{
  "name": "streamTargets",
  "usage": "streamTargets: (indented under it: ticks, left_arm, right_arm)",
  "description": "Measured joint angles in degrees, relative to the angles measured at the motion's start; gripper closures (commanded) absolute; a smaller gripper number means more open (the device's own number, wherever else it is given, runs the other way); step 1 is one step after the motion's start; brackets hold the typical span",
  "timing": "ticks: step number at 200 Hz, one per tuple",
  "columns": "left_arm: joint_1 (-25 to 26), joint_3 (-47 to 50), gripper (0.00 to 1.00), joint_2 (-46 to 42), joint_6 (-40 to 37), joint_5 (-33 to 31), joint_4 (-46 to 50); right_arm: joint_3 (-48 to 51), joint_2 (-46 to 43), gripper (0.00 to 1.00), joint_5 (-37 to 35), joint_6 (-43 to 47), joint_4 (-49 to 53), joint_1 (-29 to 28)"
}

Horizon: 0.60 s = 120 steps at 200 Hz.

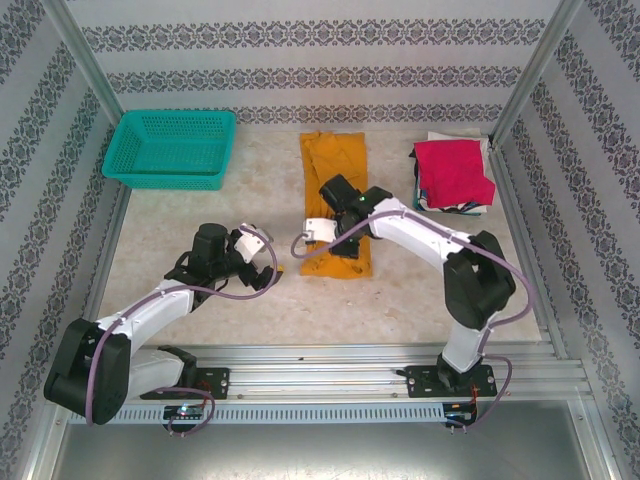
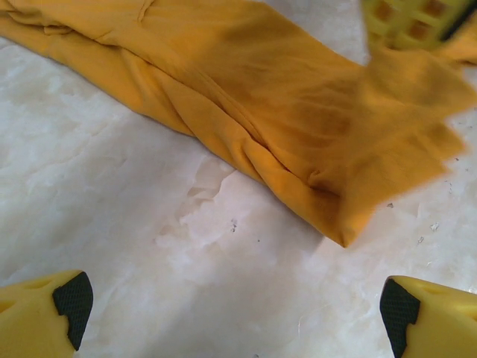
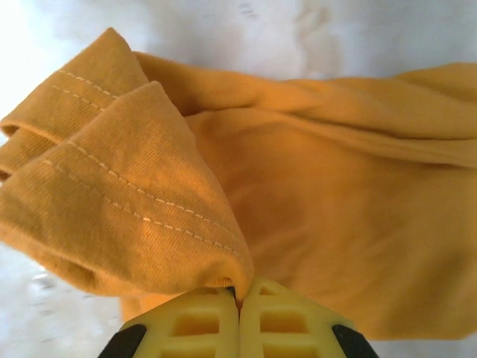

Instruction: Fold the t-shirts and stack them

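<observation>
A mustard-orange t-shirt [image 1: 336,165] lies folded into a long strip at the table's middle, running from back to front. My right gripper [image 1: 318,243] is over its near end, shut on a stitched hem fold of the mustard-orange t-shirt [image 3: 149,201]; the pinch sits at the right gripper [image 3: 239,297]. My left gripper [image 1: 266,256] hovers just left of the strip's near end, open, with bare table between its fingertips [image 2: 72,300]. The shirt's corner [image 2: 283,112] lies ahead of the left gripper [image 2: 232,317]. A crimson-red t-shirt [image 1: 455,170] tops a folded pile at the back right, with white and dark cloth under it.
A teal mesh basket [image 1: 170,148] stands at the back left. Patterned walls and metal posts close in the table on three sides. A rail [image 1: 350,358] with both arm bases runs along the near edge. Bare marble tabletop [image 1: 200,210] lies left of the shirt.
</observation>
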<state>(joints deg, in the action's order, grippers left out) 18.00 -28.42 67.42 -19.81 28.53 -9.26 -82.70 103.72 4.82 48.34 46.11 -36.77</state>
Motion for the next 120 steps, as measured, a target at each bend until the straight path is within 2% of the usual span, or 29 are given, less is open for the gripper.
streamTargets:
  ticks: [78, 120]
  left_arm:
    - [0.0, 0.0, 0.00, -1.6, -0.9, -0.1, -0.4]
    - [0.0, 0.0, 0.00, -1.6, -1.0, -0.2, -0.5]
  right_arm:
    - [-19.0, 12.5, 1.00, -3.6, 7.9, 0.4, 5.0]
    - [-24.4, 16.5, 1.00, -5.3, 9.5, 0.4, 6.3]
